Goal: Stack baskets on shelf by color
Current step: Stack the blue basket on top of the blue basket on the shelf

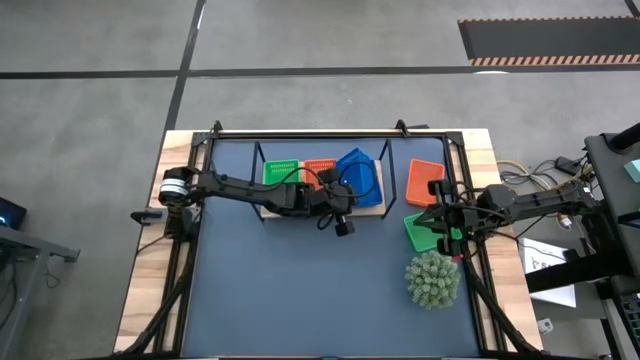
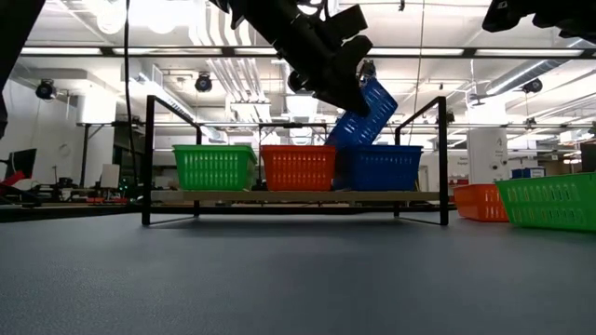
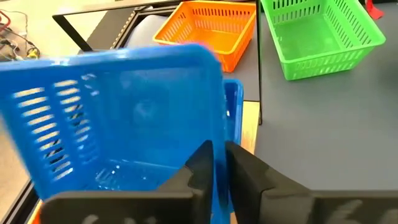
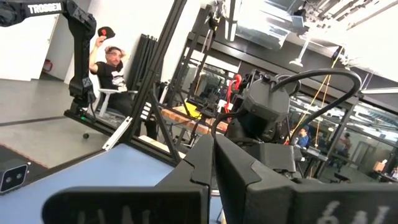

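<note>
Left tool (image 3: pixel 214 163) pinches the wall of a blue basket (image 3: pixel 118 118), tilted over another blue basket (image 2: pixel 384 167) at the shelf's (image 2: pixel 279 196) right end; orange (image 2: pixel 298 167) and green (image 2: pixel 214 167) sit alongside. Right tool (image 1: pixel 447 232) clenched empty above a green basket (image 1: pixel 420 228). Dark surface (image 1: pixel 300 290) in front lies open; workshop behind.

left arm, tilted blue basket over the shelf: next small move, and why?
Probably lower and level it. The left gripper pinches the wall of the tilted blue basket, which leans over the blue basket on the shelf, not yet nested. The right gripper waits at the table's right.
</note>
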You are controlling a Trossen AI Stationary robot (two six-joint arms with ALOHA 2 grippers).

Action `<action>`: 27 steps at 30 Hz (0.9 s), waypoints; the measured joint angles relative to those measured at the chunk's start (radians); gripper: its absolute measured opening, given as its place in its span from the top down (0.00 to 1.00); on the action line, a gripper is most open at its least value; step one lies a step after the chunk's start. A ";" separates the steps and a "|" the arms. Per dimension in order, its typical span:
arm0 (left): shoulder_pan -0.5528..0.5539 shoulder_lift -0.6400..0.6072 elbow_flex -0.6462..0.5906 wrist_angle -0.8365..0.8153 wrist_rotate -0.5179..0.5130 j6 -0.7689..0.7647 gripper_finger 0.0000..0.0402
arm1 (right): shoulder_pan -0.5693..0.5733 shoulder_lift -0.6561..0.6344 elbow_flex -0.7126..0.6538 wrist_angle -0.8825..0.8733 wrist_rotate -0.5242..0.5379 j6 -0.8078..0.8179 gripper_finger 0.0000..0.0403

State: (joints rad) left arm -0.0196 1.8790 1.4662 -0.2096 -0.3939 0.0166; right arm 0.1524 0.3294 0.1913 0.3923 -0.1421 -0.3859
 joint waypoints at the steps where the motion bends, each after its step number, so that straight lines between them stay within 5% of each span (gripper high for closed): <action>1: 0.000 0.000 0.000 0.000 0.000 0.000 0.93 | 0.000 0.000 0.000 0.000 0.000 0.000 0.98; 16: -0.024 -0.015 0.012 0.000 0.048 -0.002 0.78 | 0.000 -0.001 0.000 -0.014 0.001 0.008 0.98; 20: -0.105 -0.027 -0.001 0.016 0.104 0.002 0.79 | 0.000 0.001 0.000 -0.025 0.005 0.020 0.98; 27: -0.301 -0.029 -0.029 0.014 0.003 0.074 0.87 | 0.000 0.004 0.016 -0.088 0.064 0.082 0.98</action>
State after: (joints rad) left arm -0.3205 1.8501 1.4374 -0.1951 -0.3910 0.0902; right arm 0.1528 0.3338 0.2078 0.3048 -0.0781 -0.3041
